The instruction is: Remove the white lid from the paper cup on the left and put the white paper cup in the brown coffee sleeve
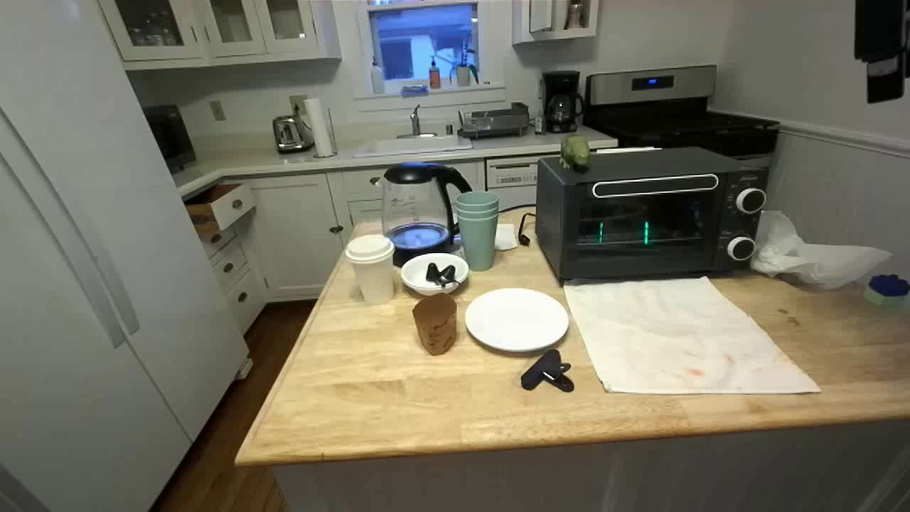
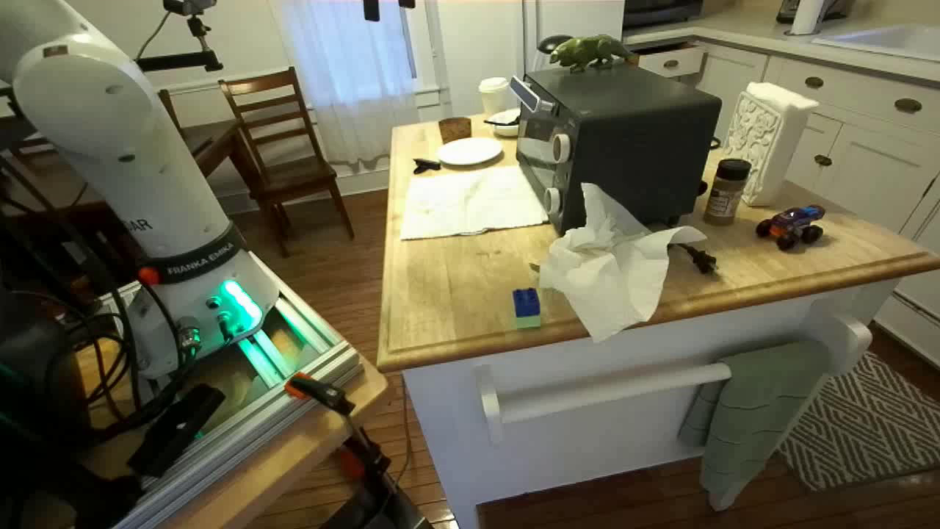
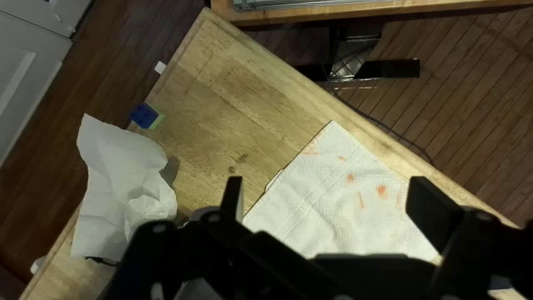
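Observation:
The white lid (image 1: 370, 247) sits on the upright white paper cup (image 1: 374, 281) near the table's far left edge in an exterior view; the lid (image 2: 493, 84) and cup (image 2: 495, 101) also show small at the back in an exterior view. The brown coffee sleeve (image 1: 436, 327) stands alone in front of the cup, apart from it; it also shows in an exterior view (image 2: 454, 130). My gripper (image 3: 327, 192) is open and empty, high above the white cloth, far from the cup. Its fingertips (image 2: 389, 6) show at the top of an exterior view. Cup, lid and sleeve are outside the wrist view.
A white bowl (image 1: 419, 282) with a black clip stands beside the cup. A kettle (image 1: 418, 227), stacked green tumblers (image 1: 478, 238) and a toaster oven (image 1: 640, 213) stand behind. A white plate (image 1: 517, 320), a black clip (image 1: 547, 371) and a cloth (image 1: 682, 341) lie right of the sleeve.

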Controlling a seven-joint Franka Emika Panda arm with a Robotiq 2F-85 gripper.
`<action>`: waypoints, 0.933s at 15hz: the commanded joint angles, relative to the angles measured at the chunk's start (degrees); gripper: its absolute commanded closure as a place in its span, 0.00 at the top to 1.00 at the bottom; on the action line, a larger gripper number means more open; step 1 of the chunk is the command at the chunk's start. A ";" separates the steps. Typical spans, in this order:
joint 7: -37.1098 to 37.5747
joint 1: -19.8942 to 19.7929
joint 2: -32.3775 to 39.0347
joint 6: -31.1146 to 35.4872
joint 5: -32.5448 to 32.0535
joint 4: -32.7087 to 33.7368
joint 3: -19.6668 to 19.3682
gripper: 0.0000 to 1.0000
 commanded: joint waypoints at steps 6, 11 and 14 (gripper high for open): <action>1.80 1.05 2.73 -1.78 1.24 2.73 -0.33 1.00; 5.50 4.94 14.51 -1.29 3.29 13.04 3.38 1.00; 9.31 6.65 23.44 -3.55 5.74 22.67 5.03 1.00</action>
